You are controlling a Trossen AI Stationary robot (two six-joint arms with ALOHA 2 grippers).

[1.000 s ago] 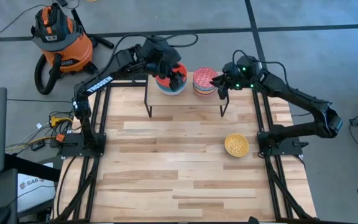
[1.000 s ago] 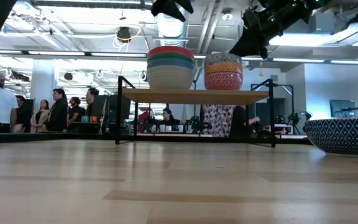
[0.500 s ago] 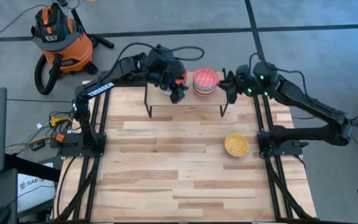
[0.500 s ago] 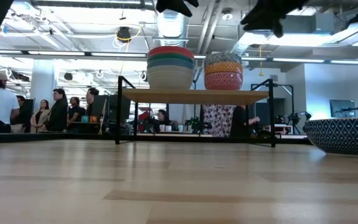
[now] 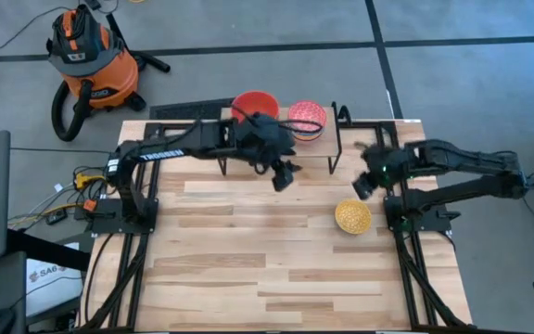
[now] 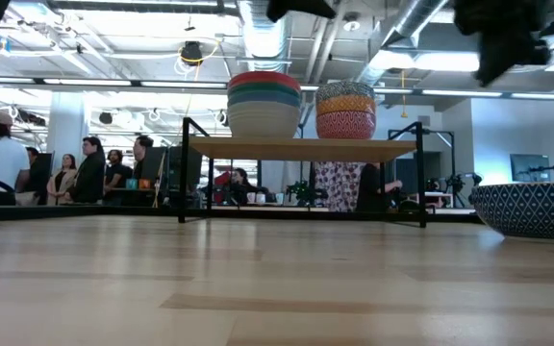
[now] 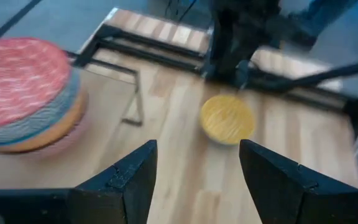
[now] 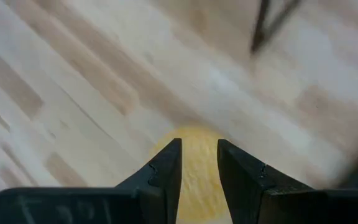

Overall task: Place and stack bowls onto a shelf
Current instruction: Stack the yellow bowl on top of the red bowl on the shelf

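On the shelf (image 5: 276, 139) stand two stacks of bowls: one red on top (image 5: 254, 104) (image 6: 264, 104), one pink-red speckled on top (image 5: 306, 119) (image 6: 345, 111) (image 7: 23, 93). A yellow speckled bowl (image 5: 352, 216) (image 7: 227, 118) (image 8: 194, 165) rests by its base on the table; its dark patterned outside (image 6: 532, 210) shows in the low view. My left gripper (image 5: 284, 176) (image 7: 197, 180) hangs open in front of the shelf, above bare table. My right gripper (image 5: 364, 184) (image 8: 199, 168) hovers over the yellow bowl's far side, its fingers a narrow gap apart.
The shelf's thin black legs (image 5: 221, 160) (image 5: 334, 158) stand near both grippers. The right arm's base (image 5: 420, 209) sits just right of the yellow bowl. The wooden table (image 5: 248, 269) stretches toward its near edge. People stand in the room beyond (image 6: 85, 168).
Both grippers have drawn back from the shelf toward the table's near edge. The left one left the red-topped stack and swung right, coming down in front of the shelf. The right one moved from the shelf's right end to above the yellow bowl. The bowls kept still.
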